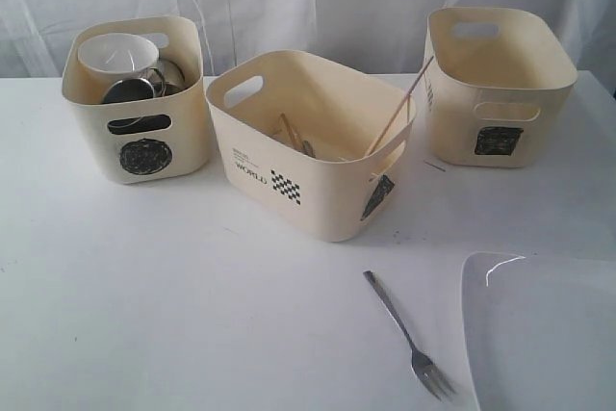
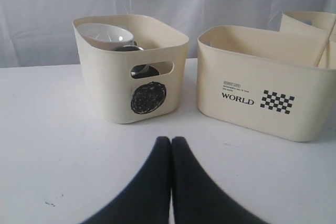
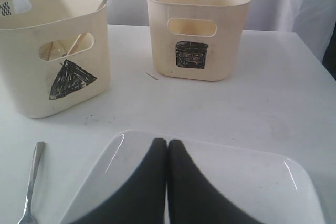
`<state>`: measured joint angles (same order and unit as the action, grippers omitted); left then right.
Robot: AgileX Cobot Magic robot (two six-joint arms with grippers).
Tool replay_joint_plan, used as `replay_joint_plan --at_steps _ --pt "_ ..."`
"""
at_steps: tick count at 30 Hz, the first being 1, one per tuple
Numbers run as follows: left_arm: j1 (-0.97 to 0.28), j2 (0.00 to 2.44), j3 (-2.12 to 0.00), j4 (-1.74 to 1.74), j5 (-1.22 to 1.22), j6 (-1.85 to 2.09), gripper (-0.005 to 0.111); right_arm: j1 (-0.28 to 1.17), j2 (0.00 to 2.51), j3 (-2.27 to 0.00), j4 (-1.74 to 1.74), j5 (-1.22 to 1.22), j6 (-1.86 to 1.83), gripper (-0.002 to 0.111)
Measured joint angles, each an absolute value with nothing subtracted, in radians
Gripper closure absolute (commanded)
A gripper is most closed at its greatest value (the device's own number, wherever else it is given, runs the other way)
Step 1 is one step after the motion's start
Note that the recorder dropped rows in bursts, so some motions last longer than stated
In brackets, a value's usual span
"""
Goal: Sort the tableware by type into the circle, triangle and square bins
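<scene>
**Operator:** End effector status?

**Technician:** Left gripper [image 2: 170, 141]: black fingers nearly closed, nothing visible between them. Right gripper [image 3: 167, 143]: fully shut, empty.

**Operator:** What lies under and ahead of each?

**Technician:** The left gripper is over the bare white table [image 1: 173, 315] and points at the gap between the cream plastic circle bin [image 2: 113, 77] and the angled cream triangle bin [image 1: 289, 166]. The right gripper is over the large white square plate [image 3: 236, 177] and points between the triangle bin and the cream square bin [image 3: 199, 30]. It is not in contact with the plate.

**Operator:** Edges and free room?

**Technician:** The plate's left edge runs just beside the steel fork [image 1: 404, 326], apart from it, tines nearest the camera. Open table separates the fork from the bins. All three bins stand apart. A wooden chopstick [image 1: 399, 108] leans over the triangle bin's rim. The circle bin holds a small white bowl [image 1: 115, 53] on steel mugs [image 1: 130, 90].

**Operator:** Arm pose?

**Technician:** Both wrists are low and near level.
</scene>
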<state>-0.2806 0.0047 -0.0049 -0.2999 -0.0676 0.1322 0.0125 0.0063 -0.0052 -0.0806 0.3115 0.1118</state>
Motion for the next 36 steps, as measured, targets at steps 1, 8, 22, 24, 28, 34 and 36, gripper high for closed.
replay_joint_plan --at_steps 1,8,22,24,28,34,36 --pt "-0.281 0.005 -0.005 -0.3 -0.062 0.132 0.107 0.012 0.006 -0.005 -0.081 0.312 0.112 0.108" --pt "-0.281 0.005 -0.005 -0.323 -0.056 0.116 0.107 0.012 0.006 -0.005 -0.081 0.312 0.112 0.108" --pt "-0.281 0.005 -0.005 -0.323 -0.056 0.033 0.107 0.012 0.006 -0.005 -0.081 0.312 0.112 0.108" --pt "-0.281 0.005 -0.005 -0.323 -0.055 0.033 0.107 0.012 0.006 -0.005 -0.081 0.312 0.112 0.108" --pt "-0.281 0.005 -0.005 -0.323 -0.055 0.033 0.107 0.012 0.006 -0.005 -0.081 0.312 0.112 0.108" --pt "-0.281 0.005 -0.005 -0.323 -0.055 0.033 0.107 0.012 0.006 -0.005 -0.081 0.312 0.112 0.108" --pt "-0.281 0.005 -0.005 -0.323 -0.055 0.033 0.107 0.012 0.006 -0.005 -0.081 0.312 0.112 0.108"
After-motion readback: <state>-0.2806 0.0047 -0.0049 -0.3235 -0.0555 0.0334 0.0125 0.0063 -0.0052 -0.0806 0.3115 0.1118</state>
